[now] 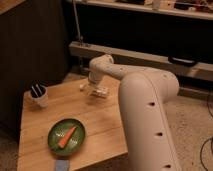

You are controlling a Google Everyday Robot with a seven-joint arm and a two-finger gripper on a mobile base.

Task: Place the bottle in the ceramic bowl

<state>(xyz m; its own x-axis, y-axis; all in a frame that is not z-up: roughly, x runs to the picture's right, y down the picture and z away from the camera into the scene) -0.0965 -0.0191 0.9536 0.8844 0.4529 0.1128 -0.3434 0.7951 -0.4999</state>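
The bottle (101,92), small and whitish, lies on its side at the far middle of the wooden table (102,125). My gripper (91,86) hangs from the white arm directly over the bottle's left end, a little above the bottle and not touching it. The ceramic bowl (54,142), a shallow dark green dish, sits at the near left of the table, well apart from the gripper. An orange carrot-shaped piece (66,136) lies in it.
A small white cup with dark sticks (39,96) stands at the table's far left corner. A small blue object (61,165) lies at the front edge. The arm's large white body (147,115) covers the right side. Dark shelving stands behind the table.
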